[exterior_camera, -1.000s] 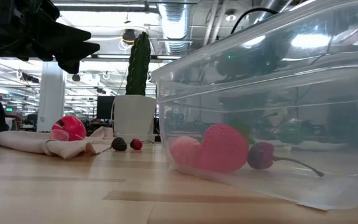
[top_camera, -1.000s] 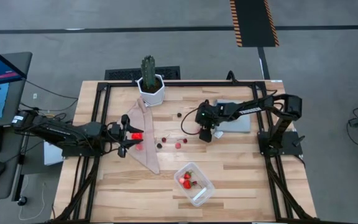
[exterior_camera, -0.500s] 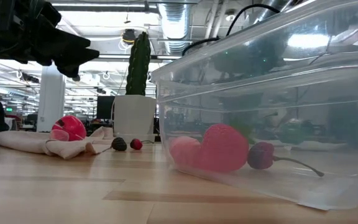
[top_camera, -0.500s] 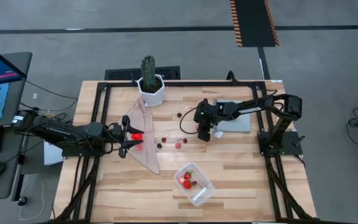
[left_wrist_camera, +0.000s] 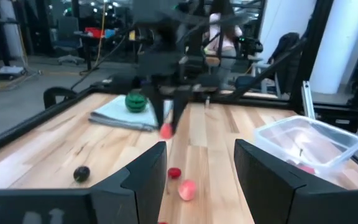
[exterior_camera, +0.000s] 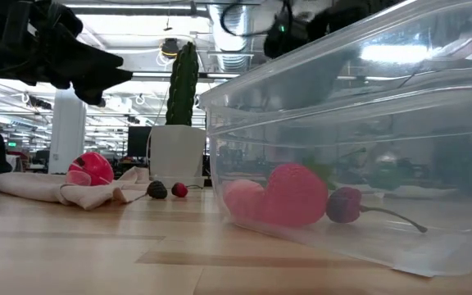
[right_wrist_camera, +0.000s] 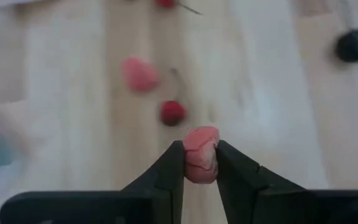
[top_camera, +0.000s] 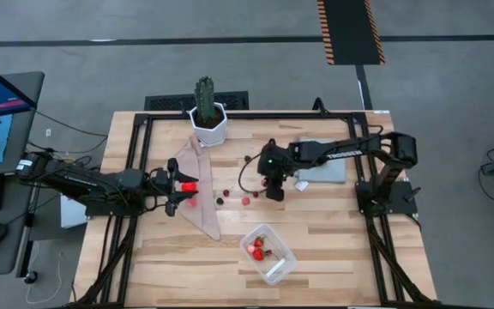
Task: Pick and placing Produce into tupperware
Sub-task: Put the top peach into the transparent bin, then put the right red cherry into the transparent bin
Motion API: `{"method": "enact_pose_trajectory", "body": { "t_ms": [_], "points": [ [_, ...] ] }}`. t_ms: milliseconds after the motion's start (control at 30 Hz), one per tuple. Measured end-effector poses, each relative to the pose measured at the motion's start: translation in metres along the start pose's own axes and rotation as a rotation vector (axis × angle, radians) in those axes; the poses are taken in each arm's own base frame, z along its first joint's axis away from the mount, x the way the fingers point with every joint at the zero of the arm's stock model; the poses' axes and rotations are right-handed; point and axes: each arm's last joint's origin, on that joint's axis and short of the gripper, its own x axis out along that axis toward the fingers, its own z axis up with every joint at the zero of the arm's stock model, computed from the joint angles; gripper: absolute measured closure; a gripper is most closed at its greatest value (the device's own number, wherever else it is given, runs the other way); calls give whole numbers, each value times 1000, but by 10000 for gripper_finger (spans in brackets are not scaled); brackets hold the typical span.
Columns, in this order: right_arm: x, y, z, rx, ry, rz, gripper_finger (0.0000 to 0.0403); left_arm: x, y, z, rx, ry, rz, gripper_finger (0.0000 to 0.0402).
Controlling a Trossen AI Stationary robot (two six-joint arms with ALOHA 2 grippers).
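Above mid-table my right gripper clamps a small pink strawberry-like toy piece; left gripper spread apart, over beige cloth. Clear plastic rectangular tupperware at front edge.

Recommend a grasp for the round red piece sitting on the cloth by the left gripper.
Grip the red piece across its round middle, coming straight down. It sits exposed on top of the folded cloth with no stem showing, so any finger axis should probably work. Stop short of the fabric to avoid pinching a fold. The left gripper is open right beside it.
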Motion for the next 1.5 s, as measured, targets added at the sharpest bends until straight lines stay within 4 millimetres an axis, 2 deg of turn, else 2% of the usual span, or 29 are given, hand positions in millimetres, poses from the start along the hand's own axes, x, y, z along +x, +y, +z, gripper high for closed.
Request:
{"method": "enact_pose_trajectory", "body": {
  "t_ms": [467, 633, 833, 967, 1267, 1500],
  "points": [
    [-24, 108, 24, -88, 26, 139, 300, 0, 1, -1, -36, 12, 22, 223],
    [-31, 145, 23, -96, 11, 196, 300, 0, 2, -1, -48, 7, 63, 223],
    [-33, 174, 17, -115, -8, 239, 300, 0, 2, -1, -68, 6, 66, 223],
    [-24, 183, 12, -109, 10, 219, 285, 0, 2, -2, -98, 11, 67, 223],
    [-25, 177, 15, -70, -2, 195, 181, 0, 2, -2, -130, 15, 68, 223],
    [-24, 165, 20, -80, -9, 179, 165, 0, 3, -2, -129, 13, 82, 223]
  ]
}}
